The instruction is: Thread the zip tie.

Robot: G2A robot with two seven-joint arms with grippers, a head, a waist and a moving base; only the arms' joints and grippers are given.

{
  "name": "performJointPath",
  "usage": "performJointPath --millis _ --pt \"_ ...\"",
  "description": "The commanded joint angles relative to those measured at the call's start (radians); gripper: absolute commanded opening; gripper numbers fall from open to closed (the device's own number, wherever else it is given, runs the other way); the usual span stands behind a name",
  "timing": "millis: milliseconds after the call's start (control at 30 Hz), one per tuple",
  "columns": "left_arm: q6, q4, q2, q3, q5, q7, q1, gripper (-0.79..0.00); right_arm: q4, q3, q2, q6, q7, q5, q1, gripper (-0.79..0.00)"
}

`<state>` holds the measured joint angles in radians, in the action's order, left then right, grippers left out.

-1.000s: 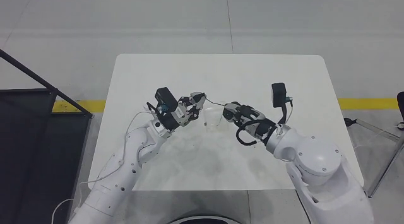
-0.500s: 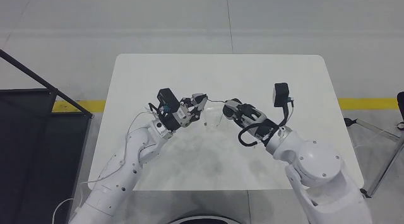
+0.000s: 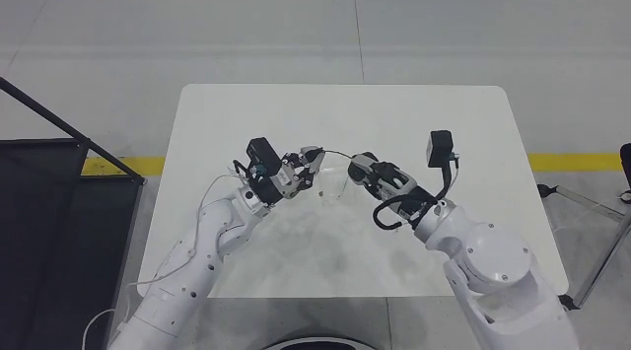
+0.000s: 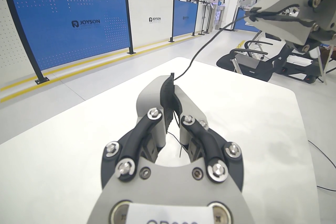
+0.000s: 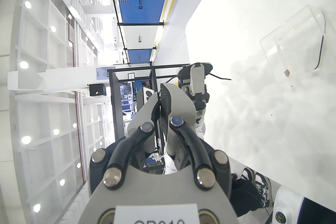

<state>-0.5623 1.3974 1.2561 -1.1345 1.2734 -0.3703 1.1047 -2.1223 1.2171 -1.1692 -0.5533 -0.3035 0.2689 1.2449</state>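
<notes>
Zip tie point(image 4: 207, 42) stretches black and thin above the white table point(image 3: 444, 123), strung between my two grippers. My left gripper point(image 4: 172, 86) has its jaws pinched tight on one end, with a short tail poking out behind them. My right gripper point(image 4: 258, 13) clamps the other end at its very tip, jaws closed on it. Both hang near the table's middle, tips facing each other. A clear plastic container point(image 5: 294, 38) lies on the table close by them.
</notes>
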Motion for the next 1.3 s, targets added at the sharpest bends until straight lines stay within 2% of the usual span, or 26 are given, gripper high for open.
performJointPath --millis 0,567,833,1267 --pt "0.003 0.000 0.000 -0.002 -0.003 -0.003 0.000 -0.785 0.000 0.000 -0.001 -0.005 0.000 0.000 -0.001 -0.785" --pt "0.026 0.008 0.001 -0.022 -0.028 -0.015 0.006 -0.785 0.000 -0.010 0.000 -0.093 -0.022 -0.051 -0.018 -0.785" --pt "0.035 0.012 0.002 -0.024 -0.022 -0.018 0.008 -0.785 0.008 -0.035 0.001 -0.192 -0.030 -0.102 -0.050 -0.785" --pt "0.038 0.012 0.003 -0.021 -0.012 -0.017 0.008 -0.785 0.010 -0.044 -0.002 -0.198 -0.034 -0.107 -0.062 -0.785"
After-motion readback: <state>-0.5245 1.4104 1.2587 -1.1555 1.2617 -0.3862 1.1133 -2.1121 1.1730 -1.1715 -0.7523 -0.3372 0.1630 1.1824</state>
